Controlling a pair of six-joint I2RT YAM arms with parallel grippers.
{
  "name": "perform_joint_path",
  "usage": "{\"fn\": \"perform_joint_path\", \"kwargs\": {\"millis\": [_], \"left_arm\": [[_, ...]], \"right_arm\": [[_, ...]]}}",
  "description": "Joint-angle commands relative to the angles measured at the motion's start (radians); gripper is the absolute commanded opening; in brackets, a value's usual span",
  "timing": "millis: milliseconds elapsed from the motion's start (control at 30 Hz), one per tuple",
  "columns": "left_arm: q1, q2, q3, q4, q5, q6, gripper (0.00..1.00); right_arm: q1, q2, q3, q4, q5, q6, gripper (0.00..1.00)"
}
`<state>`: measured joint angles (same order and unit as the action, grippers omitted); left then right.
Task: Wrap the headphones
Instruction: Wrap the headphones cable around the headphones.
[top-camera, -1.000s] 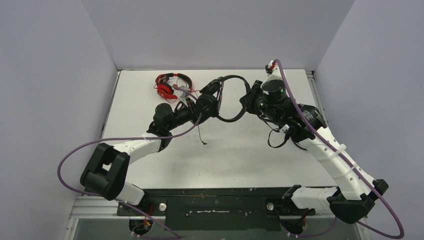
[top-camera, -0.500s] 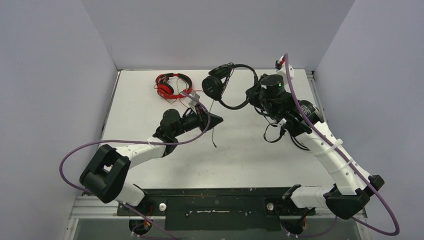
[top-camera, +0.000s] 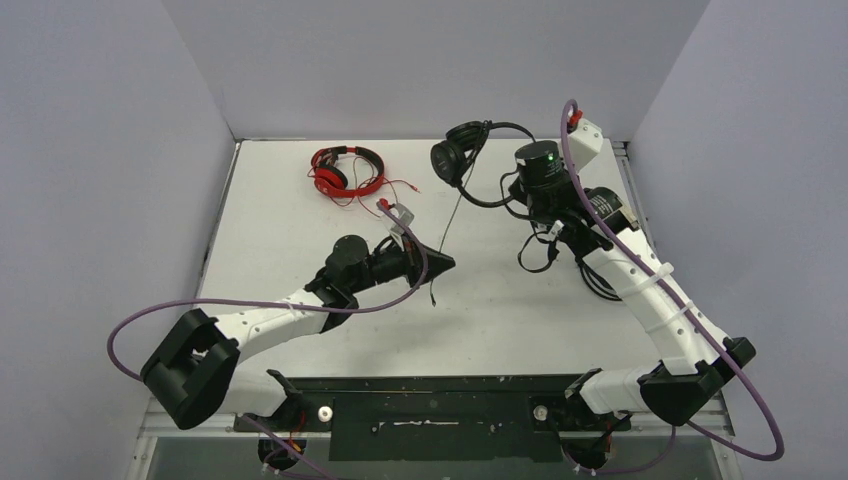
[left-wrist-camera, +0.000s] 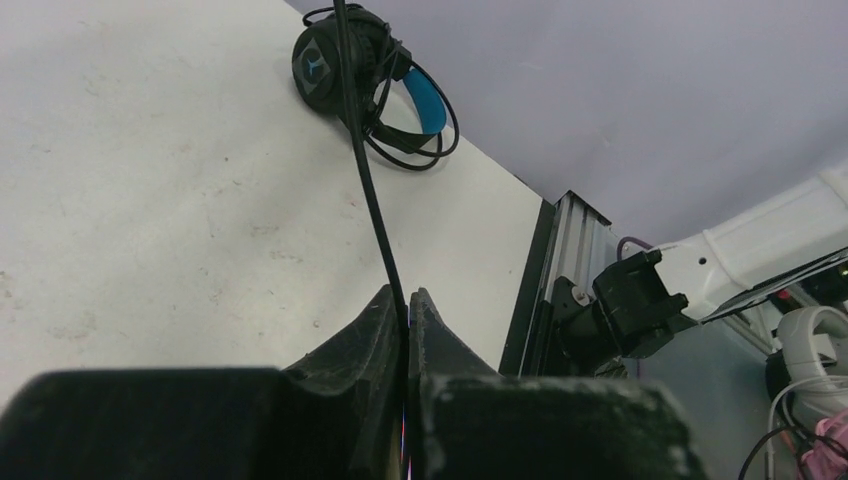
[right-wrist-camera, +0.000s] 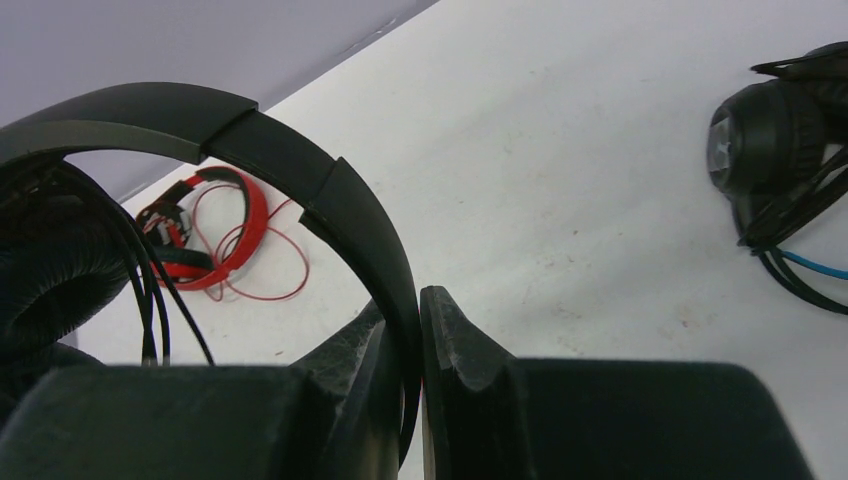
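My right gripper (top-camera: 508, 192) is shut on the headband of the all-black headphones (top-camera: 468, 158) and holds them above the back of the table. The band (right-wrist-camera: 300, 160) passes between its jaws in the right wrist view (right-wrist-camera: 415, 300). Their thin black cable (top-camera: 450, 222) runs taut down to my left gripper (top-camera: 441, 263), which is shut on it (left-wrist-camera: 408, 297). A short tail of the cable hangs below that gripper. The red headphones (top-camera: 340, 170) lie at the back left with their cord loose. The blue-banded headphones (left-wrist-camera: 370, 70) lie near the right edge, mostly hidden under my right arm in the top view.
Dark cable loops (top-camera: 532, 258) lie on the white table (top-camera: 300, 240) beside my right forearm. Grey walls close in the table on three sides. A metal rail (left-wrist-camera: 560, 250) runs along the right edge.
My right gripper has carried the black headphones toward the back right. My left gripper has drawn back toward the near side along the cable, which now runs straight.
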<state>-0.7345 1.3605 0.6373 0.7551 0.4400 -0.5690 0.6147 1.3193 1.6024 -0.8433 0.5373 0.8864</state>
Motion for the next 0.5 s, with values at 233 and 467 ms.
{"fn": "perform_joint_path", "kwargs": {"millis": [233, 467], "left_arm": [[-0.092, -0.205, 0.139, -0.551, -0.215, 0.325, 0.0], [-0.098, -0.181, 0.243, -0.791, -0.314, 0.53, 0.0]], "right_arm": [[-0.012, 0.074, -0.068, 0.002, 0.244, -0.116, 0.0], [0.022, 0.113, -0.246, 0.036, 0.105, -0.165, 0.0]]}}
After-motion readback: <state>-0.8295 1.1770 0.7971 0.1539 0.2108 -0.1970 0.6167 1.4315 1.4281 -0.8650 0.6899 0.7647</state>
